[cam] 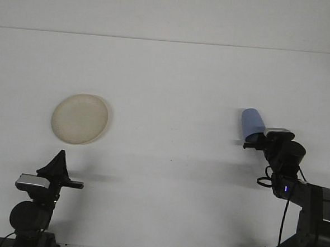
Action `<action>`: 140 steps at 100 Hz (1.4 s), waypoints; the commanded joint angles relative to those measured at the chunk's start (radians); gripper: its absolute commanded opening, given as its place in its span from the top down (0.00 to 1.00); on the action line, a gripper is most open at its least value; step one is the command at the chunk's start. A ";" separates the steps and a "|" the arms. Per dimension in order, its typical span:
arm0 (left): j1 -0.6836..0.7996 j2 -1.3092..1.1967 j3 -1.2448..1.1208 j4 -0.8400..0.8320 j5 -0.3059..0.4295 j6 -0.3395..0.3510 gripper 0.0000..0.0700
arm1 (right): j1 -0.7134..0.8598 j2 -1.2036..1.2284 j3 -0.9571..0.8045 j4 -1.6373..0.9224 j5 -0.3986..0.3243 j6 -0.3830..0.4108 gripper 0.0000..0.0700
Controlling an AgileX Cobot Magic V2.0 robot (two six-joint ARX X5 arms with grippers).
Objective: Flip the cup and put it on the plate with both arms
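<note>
Cup: you have one blue cup point(252, 122), on the right side of the scene, lying on its side, its closed rounded end pointing away and its near end hidden behind the right gripper.
Right gripper: your right gripper point(254, 142) sits at the cup's near end with its fingers clamped on it; the fingertips themselves are small and dark, so you can read the grip only from the cup resting in them.
Right arm: one black arm point(295, 187) comes in from the near right corner, with a cable looping beside it and a small blue light on its body.
Plate: you have one round, pale cream plate point(79, 118) lying flat on the left side, well apart from the cup.
Left gripper: your left gripper point(57, 167) is near the bottom left, nearer than the plate and apart from it, its dark fingers drawn together to a point and holding nothing.
Table: one plain white table point(172, 90) carries the plate.
Count: one cup, one plate, two grippers.
</note>
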State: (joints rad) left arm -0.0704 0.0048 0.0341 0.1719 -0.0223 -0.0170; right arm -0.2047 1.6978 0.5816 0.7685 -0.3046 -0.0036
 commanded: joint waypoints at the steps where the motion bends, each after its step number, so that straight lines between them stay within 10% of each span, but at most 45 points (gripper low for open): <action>1: -0.001 -0.002 -0.020 0.010 -0.003 0.005 0.98 | -0.005 0.018 0.006 -0.015 0.012 -0.001 0.99; 102: -0.001 -0.002 -0.020 0.010 -0.003 0.005 0.98 | 0.239 -0.951 0.013 -0.917 0.070 0.121 0.99; 140: -0.001 -0.002 -0.020 0.010 -0.003 0.005 0.98 | 0.430 -0.945 0.269 -1.460 0.088 0.164 0.99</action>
State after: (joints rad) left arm -0.0704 0.0048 0.0341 0.1715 -0.0223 -0.0170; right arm 0.2008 0.7235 0.7902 -0.6434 -0.2237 0.1310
